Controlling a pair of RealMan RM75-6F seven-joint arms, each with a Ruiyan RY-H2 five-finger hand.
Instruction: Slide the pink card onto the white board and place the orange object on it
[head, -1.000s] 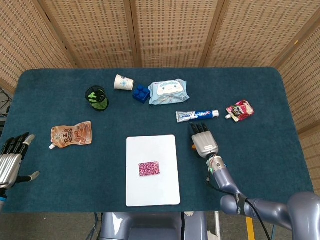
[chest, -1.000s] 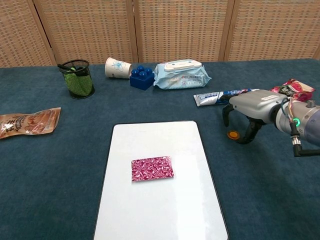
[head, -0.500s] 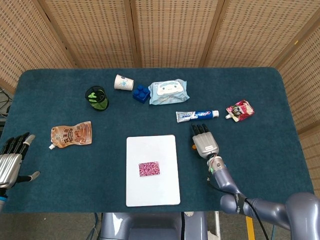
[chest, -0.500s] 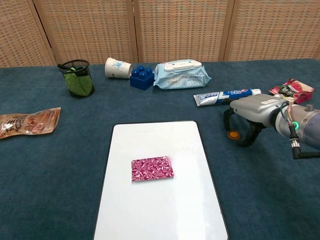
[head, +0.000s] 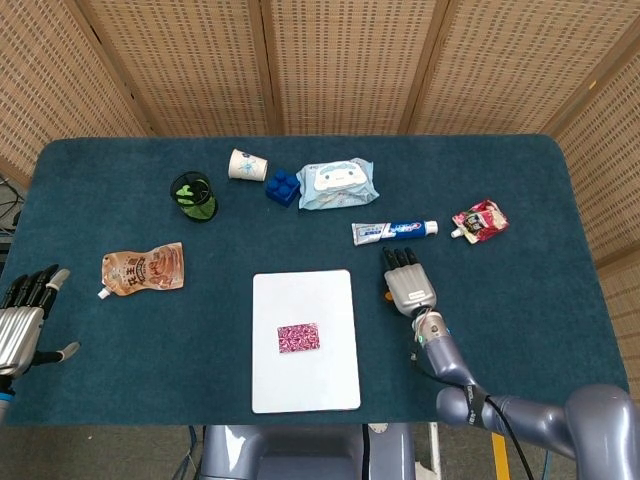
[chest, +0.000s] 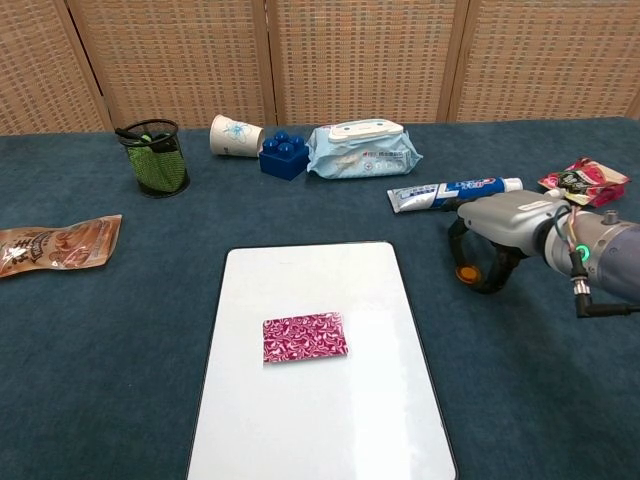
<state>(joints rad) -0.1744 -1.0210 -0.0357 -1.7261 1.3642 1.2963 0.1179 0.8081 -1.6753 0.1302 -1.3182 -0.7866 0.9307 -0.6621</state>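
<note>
My right hand (chest: 497, 240) is curled over the small orange object (chest: 464, 271), fingers closing around it on the cloth at three o'clock of the white board (chest: 320, 420). Pink card (chest: 305, 337) lies on the board's middle. Left hand (head: 22, 322) hangs idle, fingers apart.

Right hand (head: 410, 284) (chest: 497, 227): palm down at table level, reaching toward 12 o'clock, thumb and fingers curled down around the small orange disc-shaped object (chest: 464, 271); firm pinch can't be confirmed. Grey forearm runs back toward 5 o'clock. Left hand (head: 22, 318): idle at 9 o'clock edge, fingers extended, thumb out, holding nothing.
</note>
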